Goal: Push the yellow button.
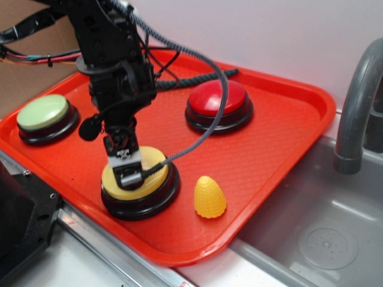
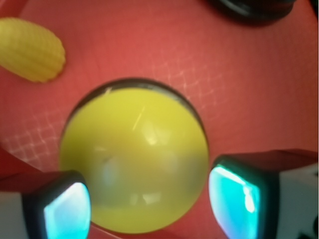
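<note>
1. The yellow button (image 1: 140,179) sits on its black ring base near the front edge of the red tray (image 1: 281,137), and every place below is given relative to this button.
2. The gripper (image 1: 127,169) hangs directly over the button's dome, its tip down at the dome's surface in the exterior view; whether it actually presses on the plastic cannot be told.
3. In the wrist view the yellow button (image 2: 133,162) fills the lower middle of the picture, and the gripper (image 2: 149,206) has its two fingers parted, one on each side of the dome.
4. The jaws stand open and hold nothing; the dome lies in the gap between them, a little ahead of the fingertips (image 2: 234,199).
5. A small ribbed yellow cone (image 1: 210,197) stands just beside the button, on the sink side, apart from its base.
6. A red button (image 1: 218,103) lies well beyond the yellow one, towards the tray's far edge.
7. A pale green button (image 1: 43,117) lies away from it towards the tray's other end.
8. A braided cable (image 1: 209,119) loops from the arm down to the gripper's tip.
</note>
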`<action>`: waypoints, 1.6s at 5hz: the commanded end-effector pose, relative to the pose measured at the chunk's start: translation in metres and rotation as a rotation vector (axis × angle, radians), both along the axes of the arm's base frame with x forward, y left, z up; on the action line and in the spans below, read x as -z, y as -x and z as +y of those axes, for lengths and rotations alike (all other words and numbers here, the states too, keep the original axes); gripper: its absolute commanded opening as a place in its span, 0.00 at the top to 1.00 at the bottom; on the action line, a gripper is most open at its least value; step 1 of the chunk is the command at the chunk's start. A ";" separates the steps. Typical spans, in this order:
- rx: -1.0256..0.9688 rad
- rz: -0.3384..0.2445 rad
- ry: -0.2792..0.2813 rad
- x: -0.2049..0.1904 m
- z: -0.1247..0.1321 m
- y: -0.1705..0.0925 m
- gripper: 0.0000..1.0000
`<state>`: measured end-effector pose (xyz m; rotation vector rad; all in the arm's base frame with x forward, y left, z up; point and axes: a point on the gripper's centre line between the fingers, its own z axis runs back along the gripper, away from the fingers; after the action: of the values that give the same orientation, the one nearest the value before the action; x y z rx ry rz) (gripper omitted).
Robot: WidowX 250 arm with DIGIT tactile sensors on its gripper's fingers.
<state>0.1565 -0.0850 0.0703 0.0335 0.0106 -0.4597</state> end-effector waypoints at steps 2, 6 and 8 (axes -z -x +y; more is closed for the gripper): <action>-0.032 -0.071 0.064 -0.039 -0.001 -0.014 0.00; -0.127 -0.099 0.085 -0.071 0.012 -0.009 0.00; -0.142 -0.111 0.078 -0.089 0.014 -0.006 0.00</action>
<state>0.1579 -0.0667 0.1463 -0.0088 -0.0597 -0.3203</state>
